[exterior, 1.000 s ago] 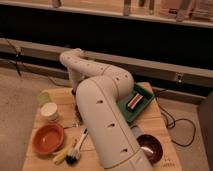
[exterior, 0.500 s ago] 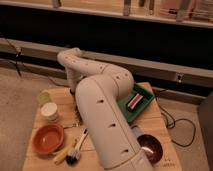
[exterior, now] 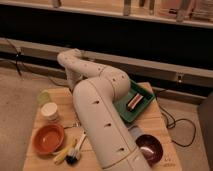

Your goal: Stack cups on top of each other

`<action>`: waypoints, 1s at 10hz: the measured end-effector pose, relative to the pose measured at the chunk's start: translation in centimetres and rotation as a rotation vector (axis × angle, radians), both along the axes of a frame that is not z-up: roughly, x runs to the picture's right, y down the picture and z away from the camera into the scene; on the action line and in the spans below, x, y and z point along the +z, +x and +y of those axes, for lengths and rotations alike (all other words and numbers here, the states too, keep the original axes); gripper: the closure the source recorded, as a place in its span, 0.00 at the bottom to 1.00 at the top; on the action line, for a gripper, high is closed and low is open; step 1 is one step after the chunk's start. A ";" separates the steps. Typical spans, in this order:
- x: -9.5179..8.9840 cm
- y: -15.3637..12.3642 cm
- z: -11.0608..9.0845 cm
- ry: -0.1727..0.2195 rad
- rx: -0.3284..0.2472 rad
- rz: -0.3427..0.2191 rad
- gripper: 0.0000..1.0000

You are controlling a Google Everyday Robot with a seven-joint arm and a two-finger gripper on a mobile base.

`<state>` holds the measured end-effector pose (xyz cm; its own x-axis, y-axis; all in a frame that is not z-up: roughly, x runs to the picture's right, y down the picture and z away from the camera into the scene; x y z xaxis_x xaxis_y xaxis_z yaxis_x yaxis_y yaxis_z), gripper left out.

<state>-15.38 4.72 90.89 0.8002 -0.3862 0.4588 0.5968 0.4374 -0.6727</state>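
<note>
A pale yellow-green cup (exterior: 43, 97) stands at the table's far left. A white cup (exterior: 50, 111) stands just in front of it, close beside it; the two are not stacked. My big white arm (exterior: 102, 112) rises from the near edge, bends at an elbow (exterior: 70, 56) and folds back down over the middle of the table. My gripper is hidden behind the arm, somewhere right of the cups.
An orange bowl (exterior: 48, 138) sits at the front left, with a brush (exterior: 74, 154) beside it. A maroon bowl (exterior: 149, 148) is at the front right. A green tray (exterior: 142, 97) at the back right holds a reddish object (exterior: 134, 103). Cables lie on the floor to the right.
</note>
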 end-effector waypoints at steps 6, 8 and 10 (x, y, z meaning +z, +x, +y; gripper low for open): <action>0.2 -0.4 0.2 -0.014 -0.017 -0.012 0.97; 0.1 -0.5 0.3 -0.015 -0.022 -0.018 0.99; -0.5 -1.0 -0.3 0.011 -0.020 -0.045 0.99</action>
<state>-16.38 4.44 90.39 0.7712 -0.4071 0.4894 0.6347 0.4325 -0.6404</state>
